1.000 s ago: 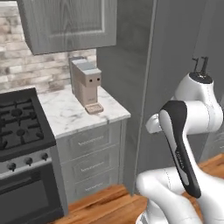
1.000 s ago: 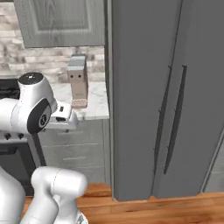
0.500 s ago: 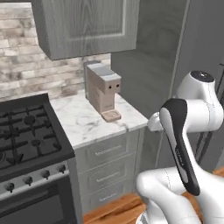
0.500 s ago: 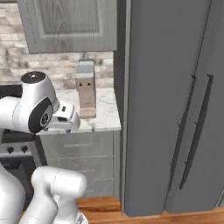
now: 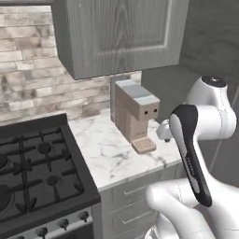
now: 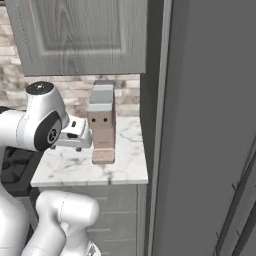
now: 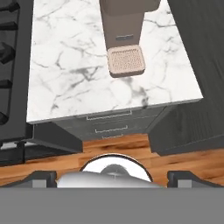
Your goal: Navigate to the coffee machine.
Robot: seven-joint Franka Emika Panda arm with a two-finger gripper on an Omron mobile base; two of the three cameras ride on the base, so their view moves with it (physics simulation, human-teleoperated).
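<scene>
Coffee machine [image 5: 134,114] stands on marble worktop [image 5: 107,149], right of stove [image 5: 37,172], under cabinet [image 5: 116,32]; end effector [image 7: 112,177] fingers apart, empty

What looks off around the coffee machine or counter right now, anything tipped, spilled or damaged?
Nothing stands out. The coffee machine stands upright on the marble counter, drip tray in place, no spills. The stove beside it looks normal.
</scene>
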